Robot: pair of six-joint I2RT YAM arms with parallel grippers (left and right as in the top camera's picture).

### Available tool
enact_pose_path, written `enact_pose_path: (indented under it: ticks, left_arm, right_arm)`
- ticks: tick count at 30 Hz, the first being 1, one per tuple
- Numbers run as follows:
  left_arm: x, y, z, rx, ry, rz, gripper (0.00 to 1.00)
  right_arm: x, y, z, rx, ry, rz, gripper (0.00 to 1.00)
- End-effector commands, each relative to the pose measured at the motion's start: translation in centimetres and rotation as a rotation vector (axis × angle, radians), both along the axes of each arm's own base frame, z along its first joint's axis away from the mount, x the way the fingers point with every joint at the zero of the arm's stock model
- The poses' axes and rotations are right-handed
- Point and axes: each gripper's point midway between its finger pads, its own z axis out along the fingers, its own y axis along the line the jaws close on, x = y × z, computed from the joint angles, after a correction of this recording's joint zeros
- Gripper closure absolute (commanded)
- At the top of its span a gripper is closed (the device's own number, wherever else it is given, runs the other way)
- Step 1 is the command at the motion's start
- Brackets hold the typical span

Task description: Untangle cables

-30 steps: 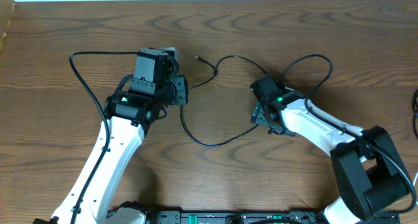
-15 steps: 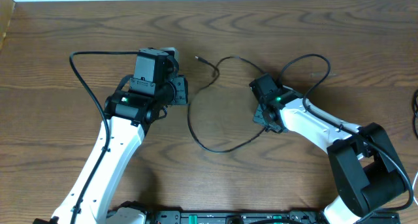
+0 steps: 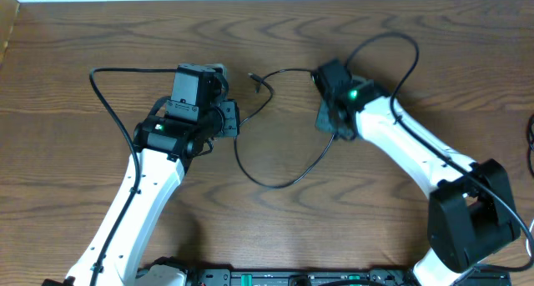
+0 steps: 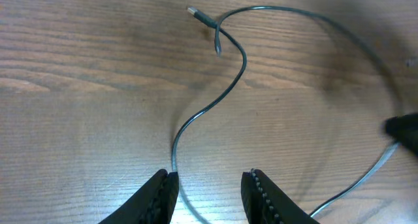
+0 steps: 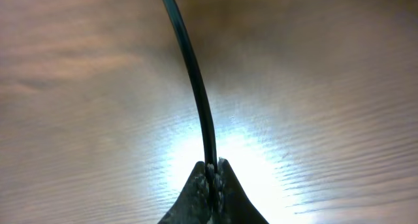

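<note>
Right tool (image 5: pixel 212 175) pinches black cable (image 5: pixel 192 74) between its fingertips.

Left arm (image 3: pixel 143 184) jaws parted, right arm (image 3: pixel 409 143) jaws clamped shut.

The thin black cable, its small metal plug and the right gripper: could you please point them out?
thin black cable (image 3: pixel 279 186), overhead, loop's bottom
small metal plug (image 4: pixel 196 14), left wrist, middle
right gripper (image 5: pixel 212 168), right wrist, between fingers
</note>
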Motion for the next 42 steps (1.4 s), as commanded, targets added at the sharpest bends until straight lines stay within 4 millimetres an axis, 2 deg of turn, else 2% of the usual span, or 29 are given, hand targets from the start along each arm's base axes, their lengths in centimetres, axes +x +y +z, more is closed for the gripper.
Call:
enact_pose_path:
  ticks: [1,6,8,12,18,21,23,26,27,28,30,33,36,42]
  left_arm:
    - [-0.2,-0.1,0.4,-0.017,0.004,0.005,0.63]
    - [-0.5,0.0,0.1,-0.015,0.021,0.009,0.63]
    - [-0.6,0.1,0.0,-0.013,0.027,0.009,0.63]
    - [-0.6,0.1,0.0,-0.012,0.028,0.009,0.63]
    - [-0.6,0.1,0.0,-0.013,0.027,0.009,0.63]
    - [-0.6,0.1,0.0,-0.013,0.028,0.009,0.63]
    - [-0.7,0.0,0.0,-0.014,0.033,0.007,0.63]
    - [-1.0,0.0,-0.2,-0.014,0.047,0.005,0.63]
    - [-1.1,0.1,-0.3,-0.013,0.051,0.005,0.63]
    - [-1.1,0.1,-0.3,-0.012,0.051,0.005,0.63]
    - [-1.1,0.1,-0.2,-0.013,0.049,0.005,0.63]
    - [-0.8,-0.1,0.0,-0.021,0.036,0.002,0.63]
    - [-0.6,-0.4,0.2,-0.035,0.026,-0.006,0.63]
    - [-0.8,-1.0,0.3,-0.066,0.032,-0.03,0.63]
  right_arm:
    - [3.1,-1.3,5.6,-0.094,-0.13,0.052,0.99]
    - [5.5,-3.5,11.9,-0.114,-0.208,0.071,0.99]
    - [6.1,-4.7,13.9,-0.122,-0.233,0.073,0.99]
    - [7.0,-7.5,17.3,-0.131,-0.267,0.078,0.99]
    - [8.1,-12.4,20.7,-0.18,-0.322,0.051,0.99]
    - [8.6,-16.2,22.2,-0.204,-0.355,-0.016,0.99]
    - [8.6,-20.0,23.3,-0.235,-0.371,-0.107,0.99]
    - [7.3,-26.8,24.8,-0.26,-0.384,-0.263,0.99]
    - [6.2,-30.3,25.5,-0.264,-0.389,-0.344,0.99]
    - [5.4,-32.2,25.9,-0.253,-0.394,-0.383,0.99]
    - [4.5,-34.7,26.3,-0.215,-0.409,-0.422,0.99]
    - [3.9,-37.1,26.7,-0.147,-0.449,-0.461,0.99]
    - [4.0,-38.6,26.8,-0.16,-0.467,-0.477,0.99]
    - [6.8,-40.2,24.9,-0.175,-0.475,-0.469,0.99]
